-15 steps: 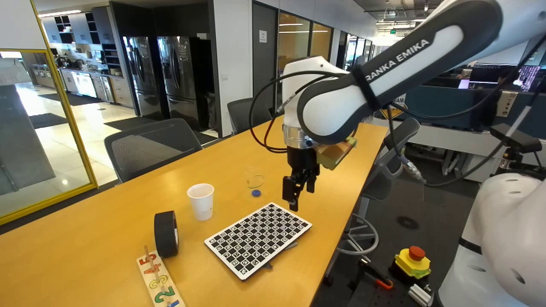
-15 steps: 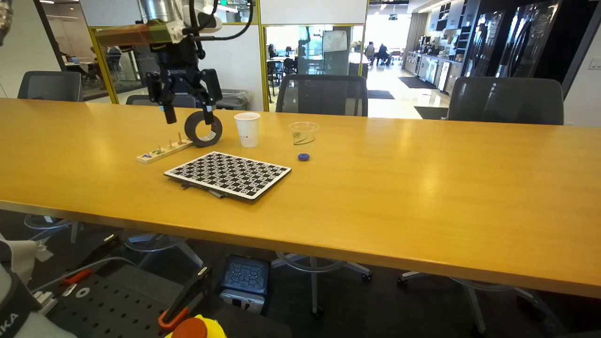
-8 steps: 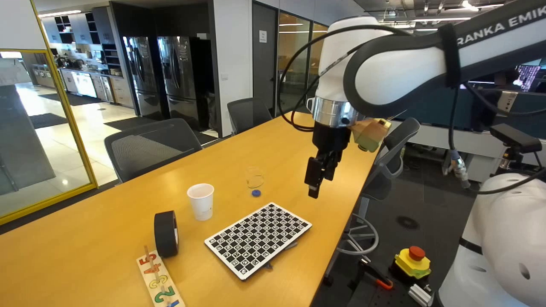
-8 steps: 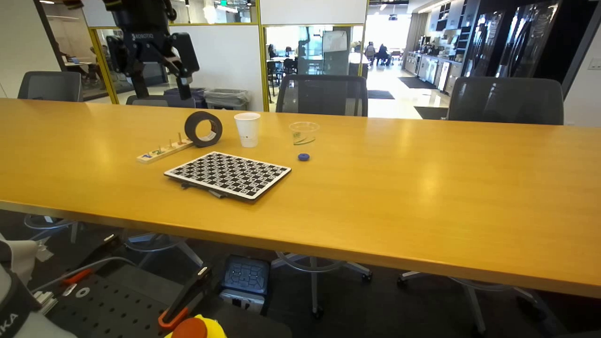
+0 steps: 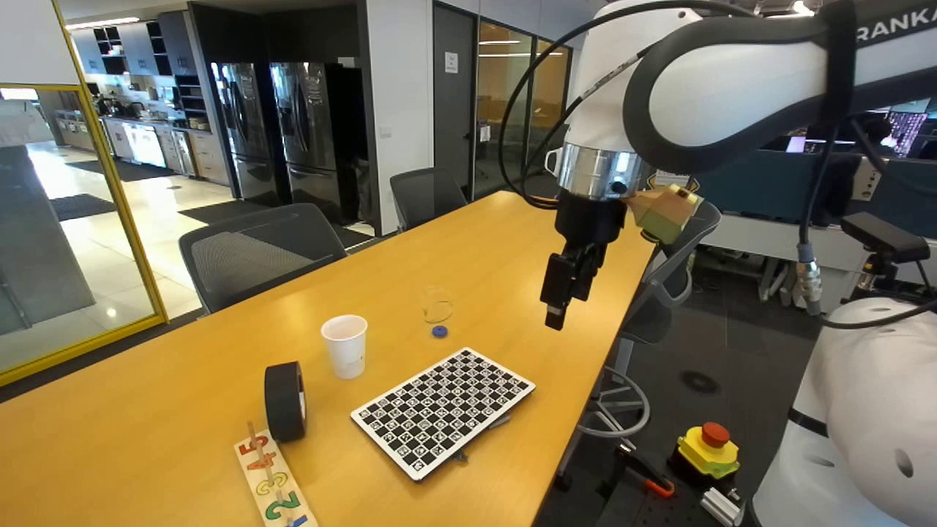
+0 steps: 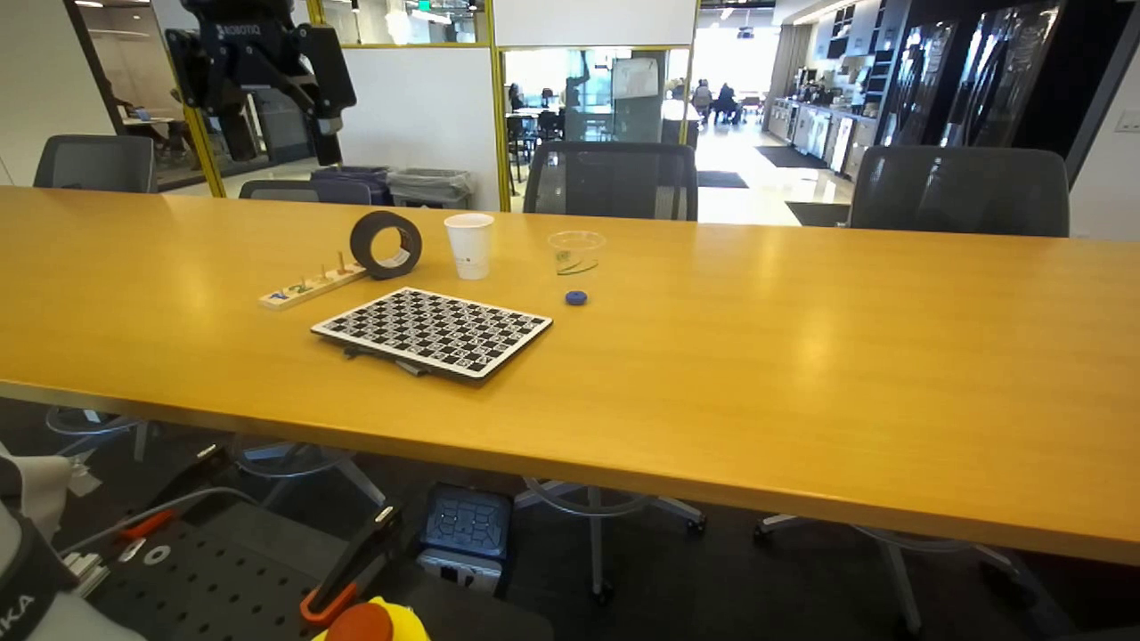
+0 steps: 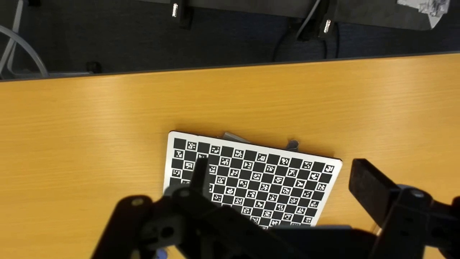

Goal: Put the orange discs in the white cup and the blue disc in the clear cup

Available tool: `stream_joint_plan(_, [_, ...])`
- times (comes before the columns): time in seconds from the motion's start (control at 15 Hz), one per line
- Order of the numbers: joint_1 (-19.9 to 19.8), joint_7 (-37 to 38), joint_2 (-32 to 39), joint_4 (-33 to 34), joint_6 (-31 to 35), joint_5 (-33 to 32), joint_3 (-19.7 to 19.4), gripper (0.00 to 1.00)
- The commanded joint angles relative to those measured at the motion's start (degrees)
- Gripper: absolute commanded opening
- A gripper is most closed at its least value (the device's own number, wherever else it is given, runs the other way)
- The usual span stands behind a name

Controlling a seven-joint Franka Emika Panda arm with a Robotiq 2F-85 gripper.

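Observation:
The white cup [image 5: 345, 346] stands upright on the table; it also shows in the other camera's picture as a white cup [image 6: 469, 245] beside the tape roll. The clear cup [image 6: 577, 254] is faint and see-through, and in an exterior view only its rim and base stand out. Just in front of it, outside on the wood, lies the blue disc [image 6: 576, 298]; part of this blue disc [image 7: 161, 254] peeks out at the wrist view's bottom edge. No orange discs show; they are hidden or out of view. High above the table my gripper [image 6: 283, 147] is open, nothing between its fingers [image 7: 370, 190].
A black-and-white checkered board [image 5: 443, 410] lies flat near the table edge, under the gripper in the wrist view. A black tape roll [image 5: 284, 402] stands on its rim by a wooden number board [image 5: 274, 479] with pegs. Office chairs [image 6: 611, 178] line the far side.
The arm has lifted and drawn back from the table, up and right in an exterior view, up and left in another. The jaws stay open. Cups, blue disc and board have not moved.

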Motion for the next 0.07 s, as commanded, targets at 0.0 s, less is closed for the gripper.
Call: stream_joint_plan(0.0, [-0.8, -0.5, 0.0, 0.1, -0.1, 0.6, 0.7, 1.00])
